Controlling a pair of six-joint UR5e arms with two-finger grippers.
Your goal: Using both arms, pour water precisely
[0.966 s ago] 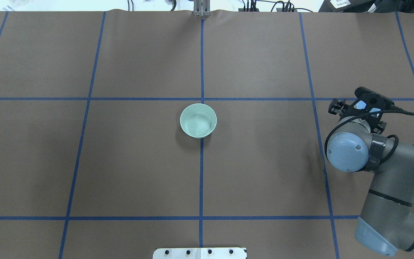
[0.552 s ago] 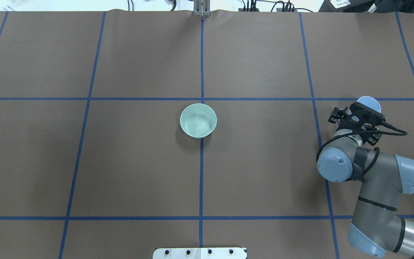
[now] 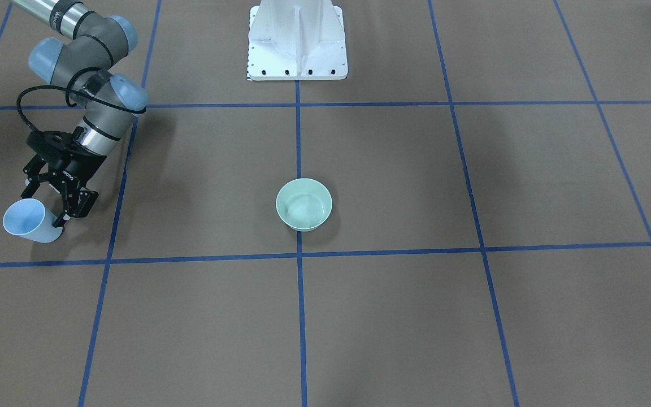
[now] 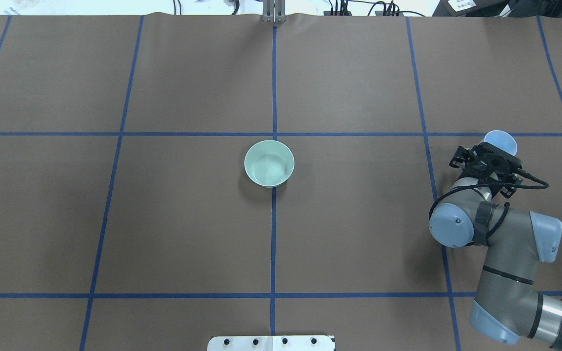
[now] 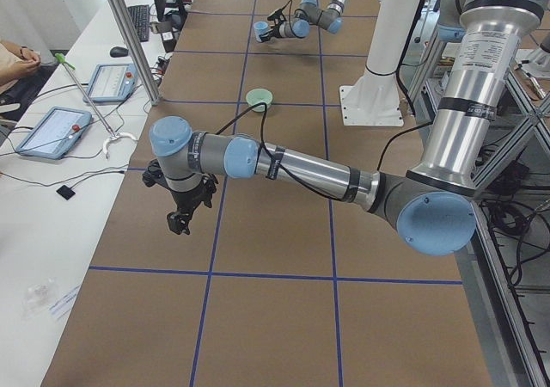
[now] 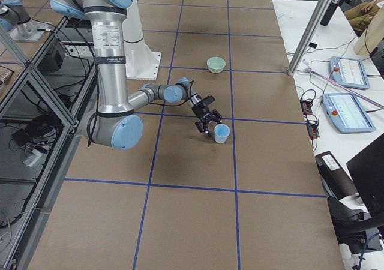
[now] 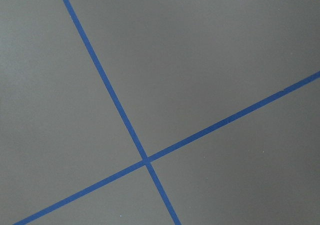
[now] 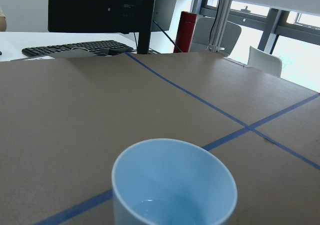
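My right arm (image 4: 505,253) occupied the overhead view's lower right; the green bowl (image 4: 269,163) sat at centre, the blue cup (image 4: 501,140) upright at mid-right. The jaws of my right gripper (image 3: 48,203) stood spread just beside the cup; those of my left gripper (image 5: 182,208) I could not tell.

Illumination is even and diffuse, from above. The bowl (image 4: 269,163) casts only a soft, narrow shadow around its base. Broad faint shadows lie on the table (image 4: 188,234) left and right of the bowl. Past the bowl, beyond the table's far edge, the overhead view clips to white. Focus is sharp. In the right wrist view the windows (image 8: 300,45) are overexposed.
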